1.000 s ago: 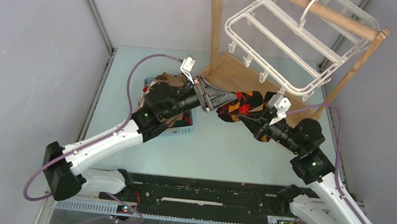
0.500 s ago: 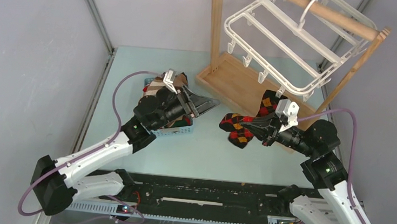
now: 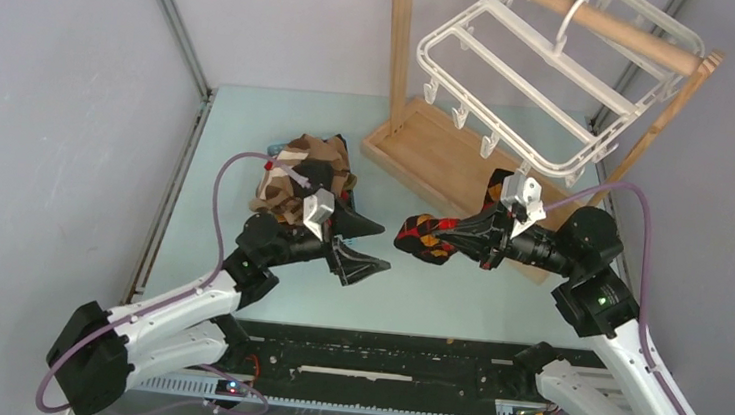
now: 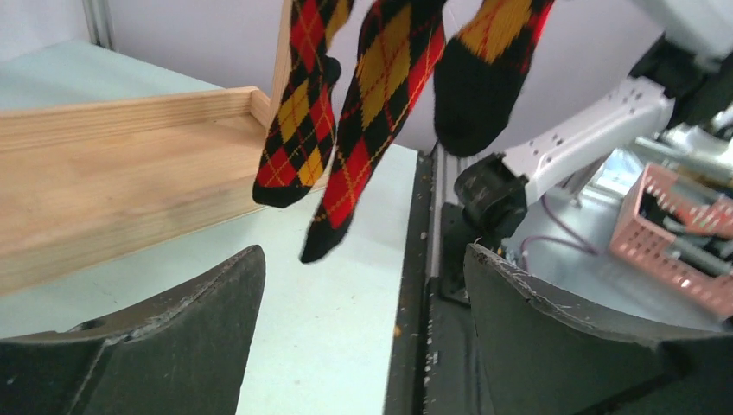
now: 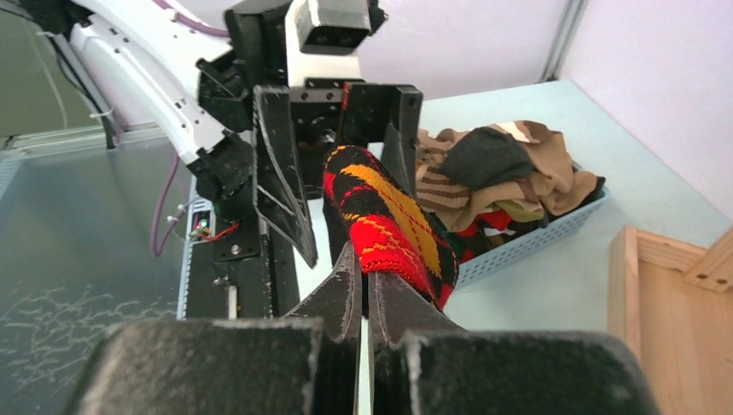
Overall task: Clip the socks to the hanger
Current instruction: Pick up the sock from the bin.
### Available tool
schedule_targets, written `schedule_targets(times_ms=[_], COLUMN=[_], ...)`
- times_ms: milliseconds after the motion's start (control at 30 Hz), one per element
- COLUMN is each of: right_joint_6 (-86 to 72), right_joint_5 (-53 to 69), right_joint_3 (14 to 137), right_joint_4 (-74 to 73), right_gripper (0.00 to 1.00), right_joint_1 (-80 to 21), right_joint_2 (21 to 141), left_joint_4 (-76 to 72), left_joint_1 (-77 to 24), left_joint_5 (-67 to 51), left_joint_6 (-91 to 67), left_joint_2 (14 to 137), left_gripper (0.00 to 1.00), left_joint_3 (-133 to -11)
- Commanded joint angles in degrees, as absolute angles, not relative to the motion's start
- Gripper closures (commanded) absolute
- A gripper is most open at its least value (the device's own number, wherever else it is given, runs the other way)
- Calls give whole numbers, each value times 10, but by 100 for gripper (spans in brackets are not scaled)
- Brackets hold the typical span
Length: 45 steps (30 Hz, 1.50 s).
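The right gripper (image 3: 448, 240) is clamped shut on a pair of black argyle socks (image 3: 419, 236) with red and yellow diamonds, holding them in the air above the table (image 3: 239, 136) with their ends dangling. Just across from it, the left gripper (image 3: 376, 247) stands wide open with nothing between its fingers, apart from the socks. The other socks (image 3: 298, 175) lie heaped in the blue basket (image 5: 536, 242) behind the left arm, and the white hanger (image 3: 530, 86) hangs on the wooden stand (image 3: 448, 154) above the right gripper, with no sock clipped to it.
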State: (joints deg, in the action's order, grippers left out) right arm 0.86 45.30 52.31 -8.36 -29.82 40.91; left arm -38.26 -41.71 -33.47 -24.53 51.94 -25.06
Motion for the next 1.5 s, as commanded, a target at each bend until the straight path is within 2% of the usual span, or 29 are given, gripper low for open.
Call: schedule_targets(times_ms=[0,267,467,567,733,800,867,967,1033,1100,1267,1367,1467], right_joint_6=[-1,-1,19,19,16,13,10,-17,-52,-91,-132,-117,-64], right_joint_5=[501,526,521,519,515,502,471,357,259,193,157,196,295], right_joint_3=[558,573,574,574,576,578,578,576,570,569,558,553,553], right_joint_4=[-66,-55,-54,-53,-50,-57,-68,-86,-95,-107,-125,-136,-141], right_gripper=[100,100,100,100,100,100,99,86,65,51,40,36,31], right_joint_1=[-307,-319,-322,-322,-319,-317,-316,-316,-308,-291,-269,-268,-266], right_joint_2=[414,432,437,436,434,435,433,434,435,443,440,431,422], left_joint_4=[-446,-480,-593,-645,-654,-654,-657,-694,-743,-790,-796,-785,-778], left_joint_1=[-417,-433,-459,-463,-464,-462,-456,-438,-425,-410,-370,-353,-345], left_joint_5=[-415,-457,-508,-516,-540,-551,-556,-556,-563,-580,-627,-629,-624], left_joint_6=[-108,-86,-177,-224,-270,-286,-314,-379,-426,-497,-631,-677,-745], left_joint_2=[558,674,747,776,831,851,861,862,857,852,832,815,812], left_gripper=[11,11,14,19,51,79,96,100,100,100,100,100,100], left_joint_3=[-261,-330,-354,-355,-381,-395,-401,-389,-370,-354,-329,-315,-322])
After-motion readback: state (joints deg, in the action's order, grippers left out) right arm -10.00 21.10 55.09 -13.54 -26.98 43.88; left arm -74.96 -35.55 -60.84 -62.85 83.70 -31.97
